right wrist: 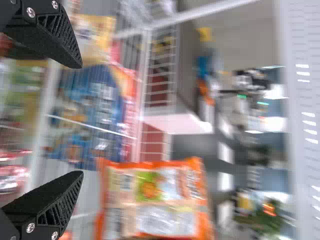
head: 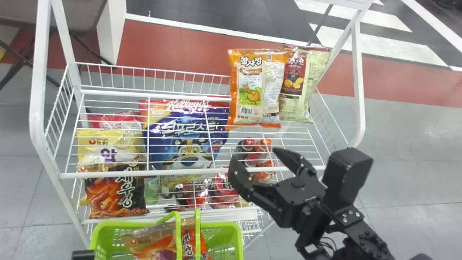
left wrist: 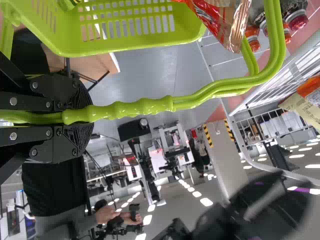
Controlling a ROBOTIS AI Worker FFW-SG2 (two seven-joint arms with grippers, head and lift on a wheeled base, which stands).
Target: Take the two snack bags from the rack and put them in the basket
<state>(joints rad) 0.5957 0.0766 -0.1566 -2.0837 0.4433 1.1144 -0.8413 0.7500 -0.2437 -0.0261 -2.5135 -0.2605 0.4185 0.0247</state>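
My right gripper (head: 258, 166) stands open over the rack's front right, below the orange snack bag (head: 258, 88) and the cream-and-maroon bag (head: 301, 83), which lean at the right back. In the right wrist view, the right gripper (right wrist: 77, 120) has nothing between its fingers; the orange bag (right wrist: 155, 200) is apart from them. The green basket (head: 238, 238) holds a brown-and-orange bag (head: 162, 242). At the bottom left of the head view, part of my left gripper (head: 83, 255) shows. In the left wrist view, the left gripper (left wrist: 80, 116) is shut on the basket handle (left wrist: 145, 107).
The white wire rack (head: 180, 170) bears a blue cereal bag (head: 184, 137), yellow bags (head: 104, 144) and a dark shrimp-snack bag (head: 115, 195) at left. Red-capped bottles (head: 265, 144) stand on a lower level under the right gripper. The rack's white side post (head: 357, 83) rises at right.
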